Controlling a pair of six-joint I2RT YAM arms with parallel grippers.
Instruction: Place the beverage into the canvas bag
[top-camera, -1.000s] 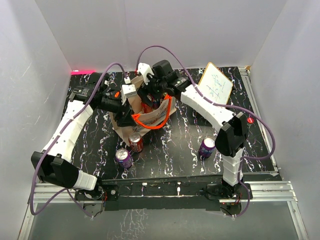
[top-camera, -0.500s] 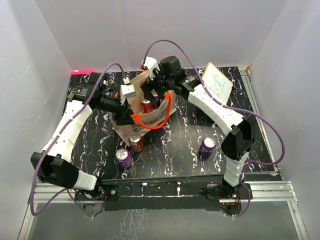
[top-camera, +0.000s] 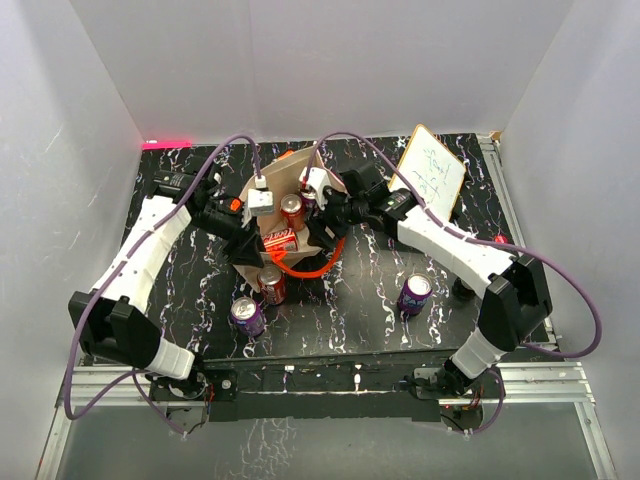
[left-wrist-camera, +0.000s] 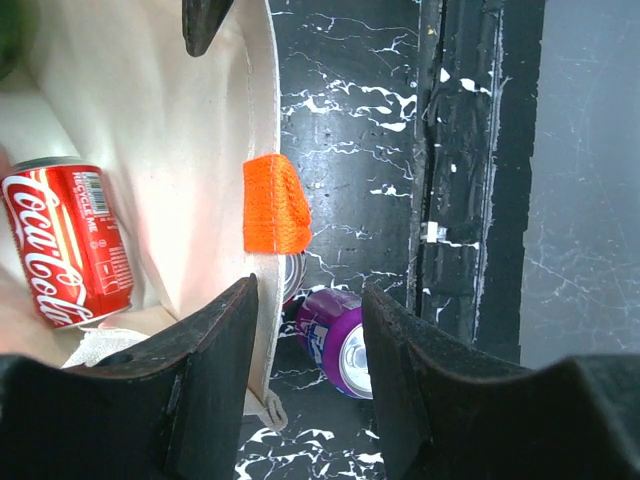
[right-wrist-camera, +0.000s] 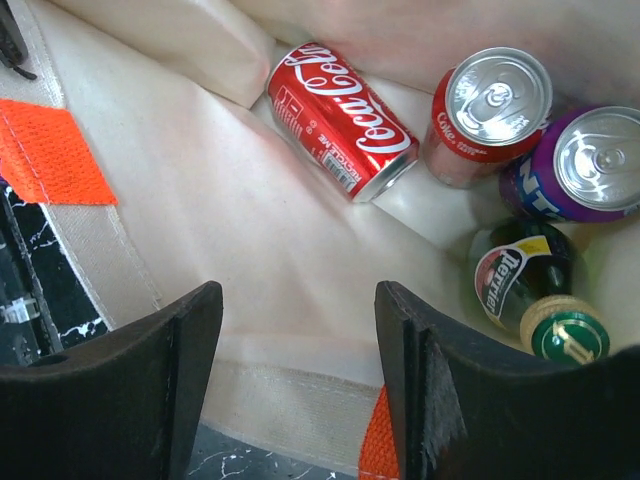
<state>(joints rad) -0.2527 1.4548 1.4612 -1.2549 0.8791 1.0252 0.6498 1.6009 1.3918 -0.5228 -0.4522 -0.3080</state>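
Reading left gripper (left-wrist-camera: 312, 292) as released: jaws apart astride the canvas bag (left-wrist-camera: 190, 160) wall, nothing pinched. Same for right gripper (right-wrist-camera: 300, 295): spread over the bag mouth, empty. Counting four drinks (right-wrist-camera: 340, 120) inside already. Three cans left upright on the worktop (top-camera: 360, 300), all nearward of both grippers. Judging red can (top-camera: 271, 285) and left purple can (top-camera: 247, 315) as left-arm reach, right purple can (top-camera: 414, 294) as right-arm. Can't see red can properly from left wrist; masked by bag wall.

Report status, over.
Left tool straddles canvas bag rim, jaws apart. Right tool open, empty, over bag mouth. Four drinks inside; three cans outside. Nothing blocking.
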